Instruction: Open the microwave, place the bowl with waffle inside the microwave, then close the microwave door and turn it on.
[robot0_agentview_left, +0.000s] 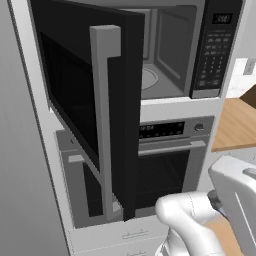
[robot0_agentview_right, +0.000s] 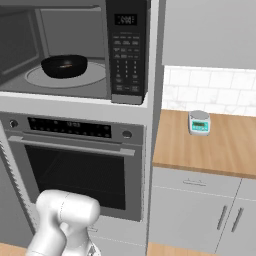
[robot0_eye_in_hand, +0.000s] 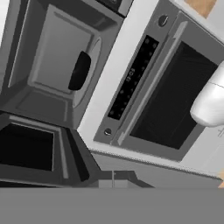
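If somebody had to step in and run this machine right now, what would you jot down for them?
Pincer: shut, holding nothing.
Bowl with the waffle: already sitting on the round turntable inside the microwave.
Microwave door: swung wide open, its grey bar handle facing the room and hanging in front of the oven below.
Done: door opened, bowl placed inside.
Left: push the door closed, then press a button on the keypad to start it.

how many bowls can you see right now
1. The bowl sits on the turntable inside the open microwave, holding orange-brown food. The swung-out microwave door hides part of the cavity in the left base view.
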